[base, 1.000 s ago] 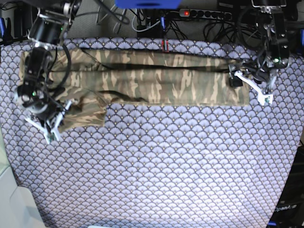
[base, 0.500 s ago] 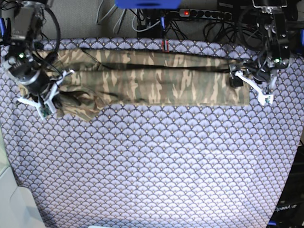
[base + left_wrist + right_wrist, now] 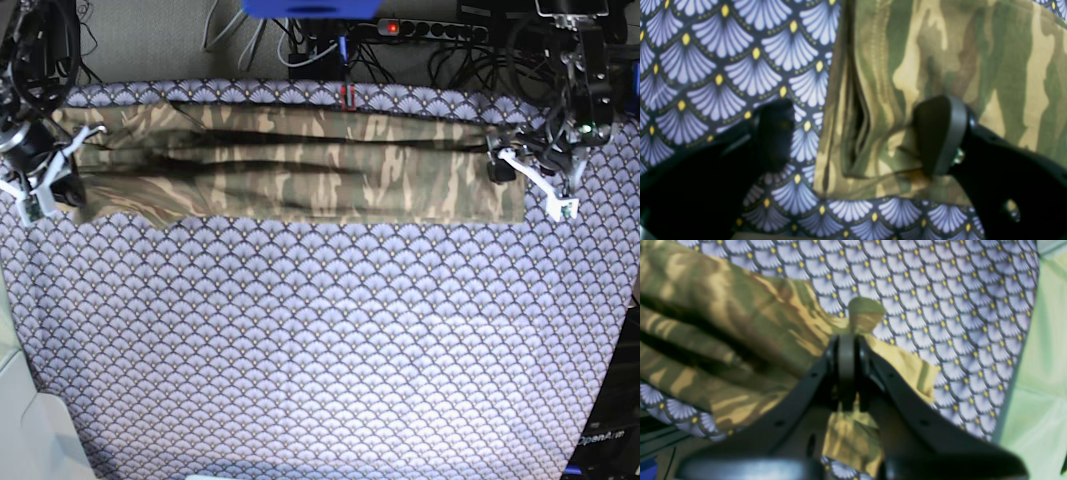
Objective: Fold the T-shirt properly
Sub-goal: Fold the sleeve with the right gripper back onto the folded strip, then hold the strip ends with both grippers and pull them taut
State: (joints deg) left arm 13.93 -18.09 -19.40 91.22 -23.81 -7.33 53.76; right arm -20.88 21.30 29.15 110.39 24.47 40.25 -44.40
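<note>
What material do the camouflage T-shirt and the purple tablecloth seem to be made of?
T-shirt: looks like soft, matte woven or knit cloth; it creases and lies in limp folded layers.

Tablecloth: seems a thin printed fabric with a flat, matte finish; its scallop pattern lies smooth. The exact fibre cannot be told for either.

Your left gripper (image 3: 853, 133) has matte black fingers with rounded grey-edged pads (image 3: 940, 133) and a small silver screw beside one. Your right gripper (image 3: 847, 340) is dark grey, narrow, with small holes along its arms. From the base view, white finger brackets and black cables show.
</note>
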